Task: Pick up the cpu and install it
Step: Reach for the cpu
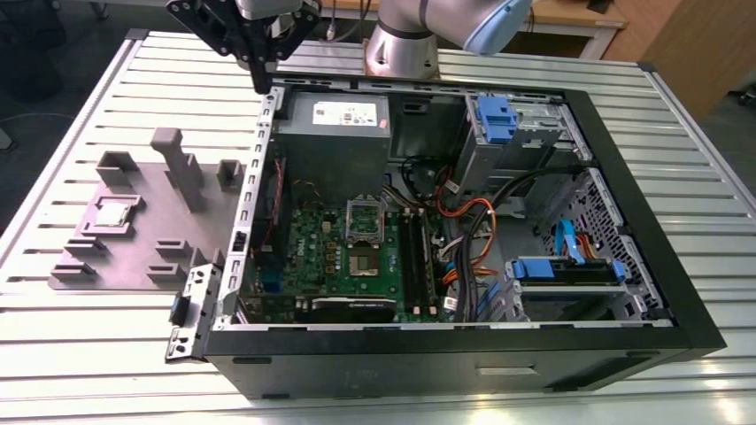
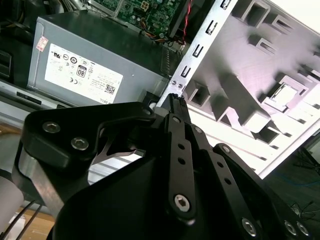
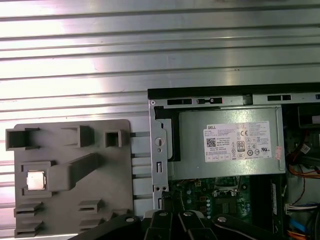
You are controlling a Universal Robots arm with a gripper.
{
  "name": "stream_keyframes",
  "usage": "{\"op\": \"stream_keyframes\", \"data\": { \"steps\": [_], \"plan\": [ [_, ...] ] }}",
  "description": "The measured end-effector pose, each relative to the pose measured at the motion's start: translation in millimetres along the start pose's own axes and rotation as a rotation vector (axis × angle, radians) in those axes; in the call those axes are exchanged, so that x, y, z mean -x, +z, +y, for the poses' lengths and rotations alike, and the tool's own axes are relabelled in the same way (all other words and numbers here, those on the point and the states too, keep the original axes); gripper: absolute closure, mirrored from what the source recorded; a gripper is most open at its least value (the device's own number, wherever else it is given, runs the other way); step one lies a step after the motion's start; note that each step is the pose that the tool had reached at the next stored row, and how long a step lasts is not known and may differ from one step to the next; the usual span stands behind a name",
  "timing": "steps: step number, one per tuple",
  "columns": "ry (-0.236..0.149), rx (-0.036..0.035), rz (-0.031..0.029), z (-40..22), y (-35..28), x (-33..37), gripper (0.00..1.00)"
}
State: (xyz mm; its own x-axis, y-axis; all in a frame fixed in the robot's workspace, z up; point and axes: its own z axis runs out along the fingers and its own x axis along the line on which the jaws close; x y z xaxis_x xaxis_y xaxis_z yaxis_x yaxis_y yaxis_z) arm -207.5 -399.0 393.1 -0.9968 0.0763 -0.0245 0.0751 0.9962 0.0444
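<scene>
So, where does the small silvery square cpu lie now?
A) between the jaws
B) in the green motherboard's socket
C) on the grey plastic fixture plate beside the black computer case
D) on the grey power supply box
C: the cpu sits in a recess of the grey fixture plate.

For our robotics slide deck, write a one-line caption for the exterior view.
Closed gripper hovers at the edge of the open computer case; the cpu lies in the grey fixture alongside.
</scene>
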Motion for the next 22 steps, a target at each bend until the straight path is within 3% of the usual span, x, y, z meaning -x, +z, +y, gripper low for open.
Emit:
{"op": "stream_keyframes", "data": {
  "steps": [22],
  "plan": [
    [0.0, 0.0, 0.0, -0.9, -0.1, -11.6, 0.89]
  ]
}}
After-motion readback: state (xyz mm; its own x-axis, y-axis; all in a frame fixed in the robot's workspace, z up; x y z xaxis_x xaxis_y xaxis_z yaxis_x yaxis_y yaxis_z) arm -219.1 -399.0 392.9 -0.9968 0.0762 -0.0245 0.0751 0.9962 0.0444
